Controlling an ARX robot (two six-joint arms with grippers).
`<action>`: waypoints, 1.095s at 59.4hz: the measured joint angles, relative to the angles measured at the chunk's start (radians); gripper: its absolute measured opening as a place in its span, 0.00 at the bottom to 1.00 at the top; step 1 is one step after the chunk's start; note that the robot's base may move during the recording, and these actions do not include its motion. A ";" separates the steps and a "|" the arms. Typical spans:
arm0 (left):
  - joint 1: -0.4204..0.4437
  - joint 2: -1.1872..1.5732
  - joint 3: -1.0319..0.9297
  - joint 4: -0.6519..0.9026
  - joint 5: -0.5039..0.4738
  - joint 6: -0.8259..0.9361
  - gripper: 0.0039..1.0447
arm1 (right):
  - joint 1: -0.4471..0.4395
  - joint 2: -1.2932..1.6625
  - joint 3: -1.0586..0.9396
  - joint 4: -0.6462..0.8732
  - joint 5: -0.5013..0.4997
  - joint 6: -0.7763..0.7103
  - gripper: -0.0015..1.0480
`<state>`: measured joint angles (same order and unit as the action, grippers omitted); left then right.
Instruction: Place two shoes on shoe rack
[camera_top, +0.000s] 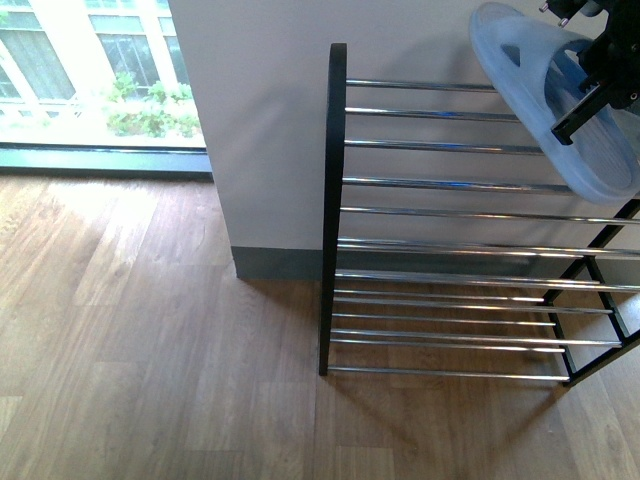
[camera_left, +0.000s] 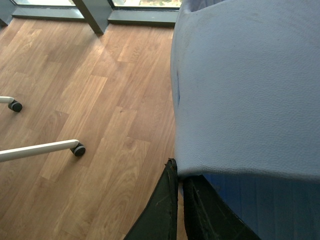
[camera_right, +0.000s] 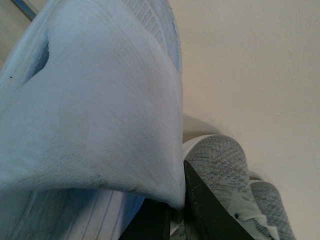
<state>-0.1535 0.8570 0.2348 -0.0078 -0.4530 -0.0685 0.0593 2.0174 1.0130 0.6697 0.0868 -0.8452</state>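
The left gripper (camera_left: 179, 200) clamps a pale blue slide (camera_left: 245, 90) above wood floor (camera_left: 90, 125). Further right, the right gripper (camera_top: 590, 85) grips another slide (camera_top: 560, 100) above the shoe rack (camera_top: 440, 215), grey sneakers (camera_right: 225, 175) just beside.

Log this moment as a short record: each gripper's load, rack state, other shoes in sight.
right gripper: shut on a pale blue slide, held above the rack's top bars
left gripper: shut on a second pale blue slide, over wooden floor
shoe rack: no shoes on the visible bars
grey sneakers: pair visible past the right gripper
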 joint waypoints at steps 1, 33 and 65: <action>0.000 0.000 0.000 0.000 0.000 0.000 0.01 | -0.001 0.003 0.004 -0.002 0.002 -0.009 0.01; 0.000 0.000 0.000 0.000 0.000 0.000 0.01 | -0.028 0.071 0.106 -0.088 0.103 -0.146 0.01; 0.000 0.000 0.000 0.000 0.000 0.000 0.01 | -0.040 -0.071 0.126 -0.394 0.117 0.141 0.76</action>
<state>-0.1532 0.8570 0.2348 -0.0078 -0.4530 -0.0685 0.0189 1.9461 1.1389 0.2760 0.2039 -0.7044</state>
